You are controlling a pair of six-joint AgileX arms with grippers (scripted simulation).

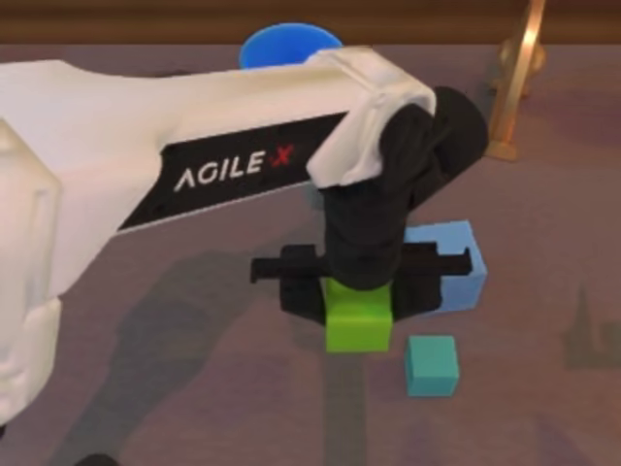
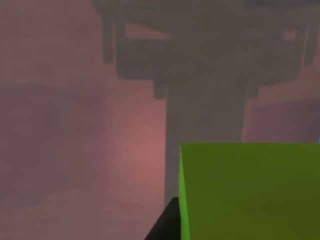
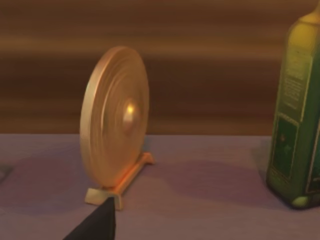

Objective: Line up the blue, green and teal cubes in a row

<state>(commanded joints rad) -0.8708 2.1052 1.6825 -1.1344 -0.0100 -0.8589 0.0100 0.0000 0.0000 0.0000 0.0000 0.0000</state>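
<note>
My left gripper hangs over the middle of the table, shut on the lime-green cube, which shows below its black jaws. In the left wrist view the green cube fills the near corner with one dark finger against its side. The light blue cube sits just right of the gripper, partly hidden by it. The small teal cube lies in front and to the right of the green one, apart from it. My right arm is out of the top view; one dark finger shows in its wrist view.
A bright blue mug stands at the back, half hidden by the left arm. A golden disc on a stand is at the back right, the same disc facing the right wrist camera beside a green bottle.
</note>
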